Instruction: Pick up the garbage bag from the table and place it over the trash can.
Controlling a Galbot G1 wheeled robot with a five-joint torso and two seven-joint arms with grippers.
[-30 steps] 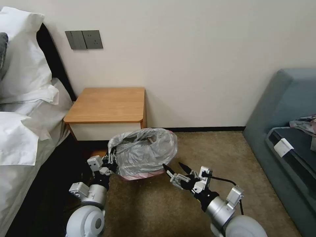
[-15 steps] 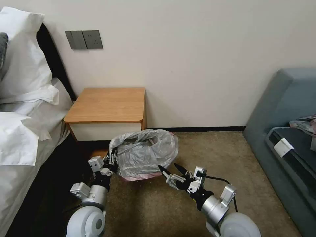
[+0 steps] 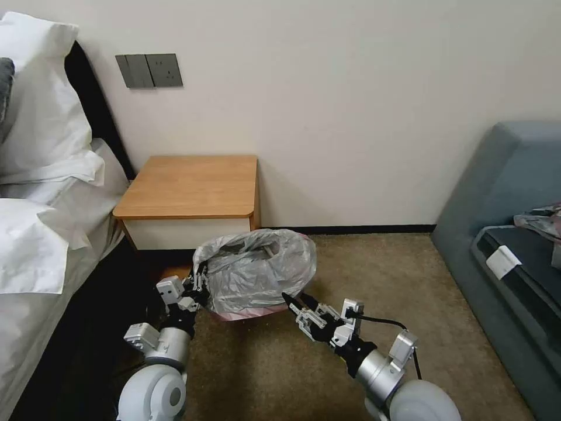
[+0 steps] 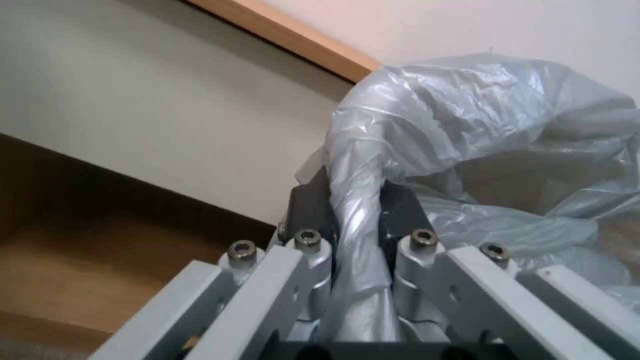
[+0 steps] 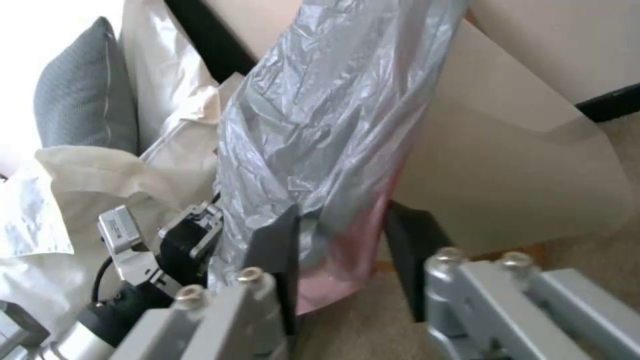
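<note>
Nearest us, our right gripper (image 3: pixel 296 303) reaches the near right edge of the garbage bag (image 3: pixel 254 270), its fingers (image 5: pixel 277 245) spread with the pink-rimmed film between them, not yet pinched. Our left gripper (image 3: pixel 198 286) is clamped on a twisted fold of the bag's left edge. The bag is draped over the trash can (image 5: pixel 520 150) held above the carpet (image 3: pixel 374 269), in front of the nightstand (image 3: pixel 193 187).
</note>
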